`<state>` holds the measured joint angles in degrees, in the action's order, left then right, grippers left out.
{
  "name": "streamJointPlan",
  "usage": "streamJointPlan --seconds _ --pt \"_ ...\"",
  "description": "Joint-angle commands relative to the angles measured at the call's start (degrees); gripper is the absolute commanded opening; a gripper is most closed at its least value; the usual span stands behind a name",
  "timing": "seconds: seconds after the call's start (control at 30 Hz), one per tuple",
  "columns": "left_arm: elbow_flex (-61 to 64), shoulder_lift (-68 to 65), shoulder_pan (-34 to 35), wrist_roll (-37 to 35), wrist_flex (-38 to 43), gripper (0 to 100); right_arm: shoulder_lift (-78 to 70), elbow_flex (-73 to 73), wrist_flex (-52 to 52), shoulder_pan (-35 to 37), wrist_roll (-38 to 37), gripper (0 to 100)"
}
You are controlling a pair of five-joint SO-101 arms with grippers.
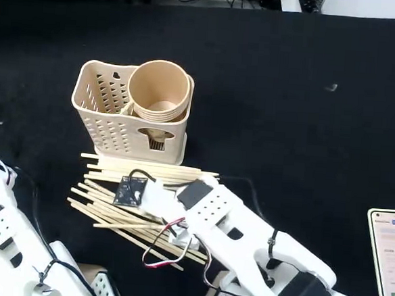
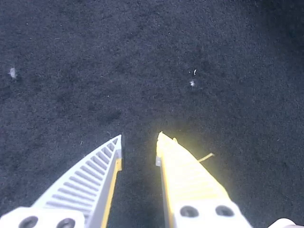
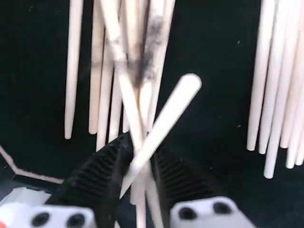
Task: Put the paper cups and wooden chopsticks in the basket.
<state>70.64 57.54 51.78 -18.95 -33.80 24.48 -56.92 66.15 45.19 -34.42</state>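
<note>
Perforated basket (image 1: 111, 125): matt cream plastic. Stacked cups (image 1: 159, 91), upper middle of frame: tan paper, matt. Loose chopsticks (image 1: 142, 166): bare pale wood, smooth, some smudged dark. Black table cover (image 1: 289, 93): matt cloth, linty. Lower-right arm shell (image 1: 245, 239): smooth white plastic, slight sheen.

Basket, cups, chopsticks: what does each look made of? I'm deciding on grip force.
Basket: looks like moulded plastic, cream and matte, judging by the punched slots and rounded rim. Cups: probably paper, tan and dull, stacked, with rolled lips. Chopsticks: apparently pale unfinished wood; some show dark smudges in the right wrist view.
</note>
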Motion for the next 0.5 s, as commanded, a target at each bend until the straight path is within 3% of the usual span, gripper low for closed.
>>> streamJointPlan --seconds 0.0,0.1,0.47 --pt "-1.36 0.88 0.04 -0.18 0.97 13 -0.48 1.01 -4.13 -0.88 0.35 11.4" --pt "-1.36 0.88 0.04 -0.18 0.97 13 -0.48 0.84 -9.05 -0.88 0.35 0.4" --pt "-1.36 0.88 0.04 -0.18 0.97 13 -0.57 2.33 -10.29 -0.88 1.76 1.3"
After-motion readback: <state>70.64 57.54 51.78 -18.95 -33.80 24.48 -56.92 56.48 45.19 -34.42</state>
